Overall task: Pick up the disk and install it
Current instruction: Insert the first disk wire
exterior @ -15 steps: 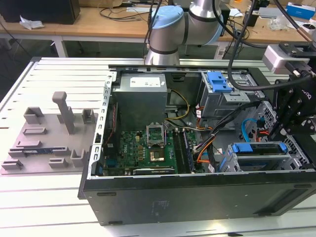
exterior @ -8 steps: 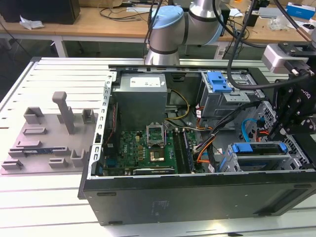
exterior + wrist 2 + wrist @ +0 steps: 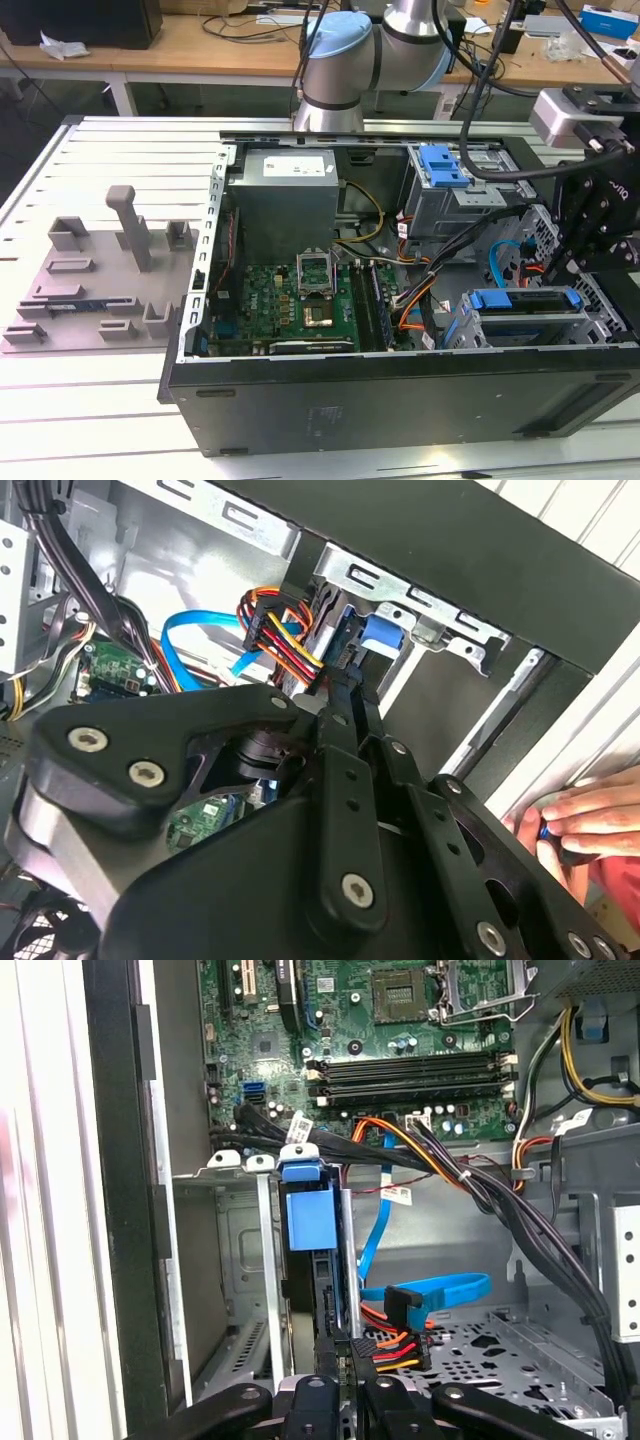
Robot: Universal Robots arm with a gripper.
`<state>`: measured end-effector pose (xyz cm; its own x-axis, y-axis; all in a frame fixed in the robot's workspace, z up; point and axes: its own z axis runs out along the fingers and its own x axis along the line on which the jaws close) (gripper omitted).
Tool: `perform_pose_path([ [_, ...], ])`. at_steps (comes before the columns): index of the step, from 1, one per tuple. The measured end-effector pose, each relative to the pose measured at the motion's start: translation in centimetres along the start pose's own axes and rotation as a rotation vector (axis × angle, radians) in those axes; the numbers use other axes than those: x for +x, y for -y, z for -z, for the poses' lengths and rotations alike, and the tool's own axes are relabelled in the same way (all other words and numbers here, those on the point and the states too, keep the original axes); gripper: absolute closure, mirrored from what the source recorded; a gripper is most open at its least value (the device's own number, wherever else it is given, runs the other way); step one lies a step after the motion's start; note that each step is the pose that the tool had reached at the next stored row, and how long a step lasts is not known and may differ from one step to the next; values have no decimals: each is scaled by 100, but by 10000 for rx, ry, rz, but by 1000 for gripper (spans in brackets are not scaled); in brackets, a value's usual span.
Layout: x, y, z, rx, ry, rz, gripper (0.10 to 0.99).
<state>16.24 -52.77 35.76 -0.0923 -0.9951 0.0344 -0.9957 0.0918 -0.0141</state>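
The disk (image 3: 522, 300), silver with a bright blue rail bracket, lies in the drive bay at the open computer case's front corner, on the exterior view's right. The first wrist view shows the disk (image 3: 310, 1218) edge-on, standing between the bay's metal rails. My black gripper (image 3: 576, 284) hangs over the end of the disk nearest the case wall. In both wrist views my gripper (image 3: 338, 1348) (image 3: 345, 688) has its two slim fingers close together on either side of the disk's edge, shut on it. The disk's blue bracket (image 3: 376, 630) shows just past the fingertips.
Orange, red and yellow power wires with a black plug (image 3: 392, 1344) and a blue data cable (image 3: 430, 1292) lie right beside the disk. A grey power-supply box (image 3: 285, 205), the motherboard (image 3: 290, 300) and a blue latch (image 3: 444, 164) fill the case. A person's hand (image 3: 585, 820) rests outside the case wall.
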Motion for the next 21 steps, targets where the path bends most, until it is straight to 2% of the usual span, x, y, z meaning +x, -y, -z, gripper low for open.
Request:
perform_pose_path([
  [9, -37, -2, -5, 5, -73, -57, 918],
  [16, -72, -2, -19, 15, -267, -261, 918],
  [21, -74, -1, -18, 18, -279, -264, 918],
])
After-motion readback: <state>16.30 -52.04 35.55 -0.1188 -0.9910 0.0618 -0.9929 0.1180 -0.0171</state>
